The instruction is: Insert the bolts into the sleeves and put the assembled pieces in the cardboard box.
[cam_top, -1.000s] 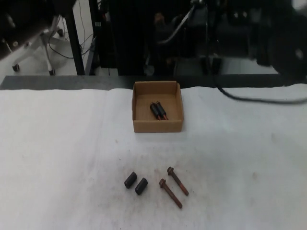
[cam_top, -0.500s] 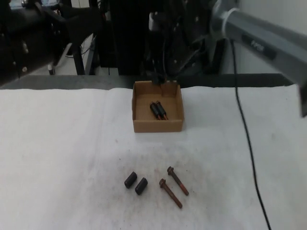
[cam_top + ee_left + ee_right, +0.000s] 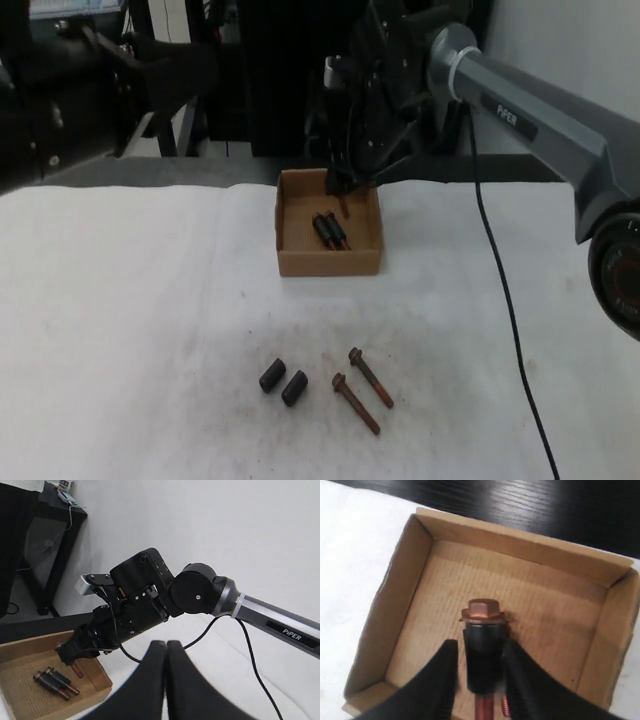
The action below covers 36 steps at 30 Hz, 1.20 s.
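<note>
low in the middle of the frame, on the white counter (image 3: 120, 330), two black sleeves (image 3: 272, 375) lie side by side. just right of them are two rusty bolts (image 3: 356, 403), slanted and apart from the sleeves. farther up, at the centre, sits the cardboard box (image 3: 329, 264) with two assembled pieces (image 3: 331, 230) on its floor. over the box's far side the right hand (image 3: 341, 190) pinches a sleeved bolt (image 3: 482, 612). the left hand (image 3: 166, 648) is pressed together, holding nothing.
</note>
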Motion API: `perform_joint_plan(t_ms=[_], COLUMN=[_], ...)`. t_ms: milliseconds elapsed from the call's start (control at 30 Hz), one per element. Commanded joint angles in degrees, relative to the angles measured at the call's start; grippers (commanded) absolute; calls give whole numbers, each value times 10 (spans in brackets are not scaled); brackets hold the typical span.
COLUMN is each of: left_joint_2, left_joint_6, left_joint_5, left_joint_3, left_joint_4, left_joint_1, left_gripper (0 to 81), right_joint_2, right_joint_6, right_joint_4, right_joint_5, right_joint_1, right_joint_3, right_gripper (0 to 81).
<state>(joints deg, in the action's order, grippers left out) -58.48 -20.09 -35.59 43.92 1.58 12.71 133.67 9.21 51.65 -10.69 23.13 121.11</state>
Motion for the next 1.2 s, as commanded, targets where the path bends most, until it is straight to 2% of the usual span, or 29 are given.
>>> perform_joint_plan(t_ms=[0, 67, 133, 233, 367, 500, 633, 900, 1100, 1167], left_joint_2=[1, 1, 1, 1, 3, 3, 3, 3, -4, -18], left_joint_6=[8, 9, 17, 40, 70, 100, 124, 161, 229, 261], left_joint_5=[-7, -16, -24, -29, -26, -12, 4, 16, 84, 63], left_joint_3=[3, 3, 3, 3, 3, 3, 3, 3, 3, 3], left_joint_4=[3, 3, 1, -12, -42, -81, -123, -212, -293, -309], left_joint_1=[-1, -1, -1, -1, -1, -1, -1, -1, 4, 11], left_gripper=[3, 3, 3, 3, 3, 3, 3, 3, 3, 6], right_joint_2=[-15, -26, -42, -70, -106, -109, -109, -108, -108, -108], right_joint_6=[2, -8, -53, -92, -132, -151, -151, -137, -133, -133], right_joint_4=[8, 35, 57, 109, 226, 320, 317, 251, 182, 171], right_joint_5=[-18, -27, -41, -50, -37, -2, -3, 14, 31, 31], right_joint_1=[-1, -1, -1, 3, 6, 14, 30, 73, 91, 91], right_joint_3=[6, 6, 6, 6, 6, -9, -66, -204, -227, -227], right_gripper=[397, 310, 207, 135, 157, 249, 335, 331, 331, 331])
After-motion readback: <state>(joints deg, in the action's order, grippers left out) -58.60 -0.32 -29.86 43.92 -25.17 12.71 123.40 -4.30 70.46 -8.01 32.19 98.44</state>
